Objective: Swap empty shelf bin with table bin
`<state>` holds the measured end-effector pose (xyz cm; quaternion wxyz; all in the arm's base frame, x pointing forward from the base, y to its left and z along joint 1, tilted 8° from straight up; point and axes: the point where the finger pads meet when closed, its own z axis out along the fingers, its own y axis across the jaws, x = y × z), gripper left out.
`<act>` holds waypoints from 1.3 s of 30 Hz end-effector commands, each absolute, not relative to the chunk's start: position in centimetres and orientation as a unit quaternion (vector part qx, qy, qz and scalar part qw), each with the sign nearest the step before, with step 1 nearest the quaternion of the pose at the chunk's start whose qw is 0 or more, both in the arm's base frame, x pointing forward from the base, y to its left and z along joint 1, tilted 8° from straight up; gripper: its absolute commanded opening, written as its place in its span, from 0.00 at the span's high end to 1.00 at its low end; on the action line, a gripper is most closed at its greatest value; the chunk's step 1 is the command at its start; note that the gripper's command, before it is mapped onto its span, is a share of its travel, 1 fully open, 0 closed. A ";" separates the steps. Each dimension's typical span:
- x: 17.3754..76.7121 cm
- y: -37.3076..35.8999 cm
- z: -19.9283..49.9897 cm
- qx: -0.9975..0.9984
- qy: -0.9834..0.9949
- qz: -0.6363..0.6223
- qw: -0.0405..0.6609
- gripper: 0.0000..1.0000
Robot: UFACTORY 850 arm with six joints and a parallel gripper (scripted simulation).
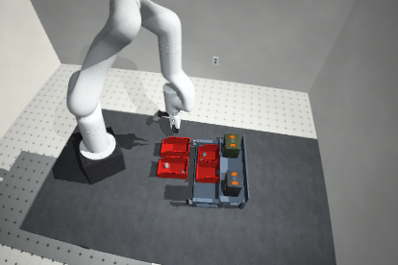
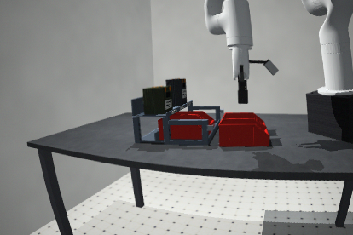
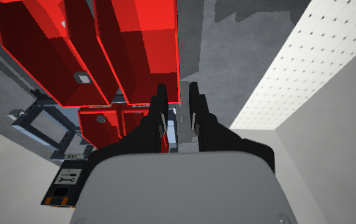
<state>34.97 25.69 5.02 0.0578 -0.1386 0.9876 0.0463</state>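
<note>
The empty red bin point(image 1: 175, 147) point(image 2: 244, 133) point(image 3: 150, 57) stands on its base on the table in front of the shelf point(image 1: 225, 164) point(image 2: 136, 129). Beside it on the table is the red bin with parts point(image 1: 174, 169) point(image 3: 40, 50); small pale parts show inside, and it is hidden in the exterior view. Both have their open fronts toward the robot base. The shelf's end place point(image 1: 206, 192) holds no bin. My gripper point(image 1: 175, 130) point(image 2: 243, 102) point(image 3: 178, 93) is partly open with nothing between its fingers. It hangs well above the empty bin's outer side wall.
Two other red bins point(image 1: 209, 154) point(image 1: 207, 172) sit side by side on the shelf, open fronts out. A green box point(image 1: 232, 148) point(image 2: 155, 101) and a dark grey box point(image 1: 234, 184) point(image 3: 65, 182) stand on the shelf's upper board. The shelf's side frames rise beside the outer places.
</note>
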 end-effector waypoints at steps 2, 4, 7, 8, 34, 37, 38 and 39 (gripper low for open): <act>35.0 25.7 5.1 -0.139 0.988 0.048 0.054 0.74; 35.0 25.7 5.1 -0.139 0.988 0.048 0.054 0.74; 35.0 25.7 5.1 -0.139 0.988 0.048 0.054 0.74; 35.0 25.7 5.1 -0.139 0.988 0.048 0.054 0.74; 36.2 23.0 5.1 -0.139 0.988 0.047 0.054 1.00; 37.8 17.8 5.1 -0.139 0.988 0.047 0.054 1.00; 37.8 17.8 5.1 -0.139 0.988 0.047 0.054 1.00; 37.8 17.8 5.1 -0.139 0.988 0.047 0.054 1.00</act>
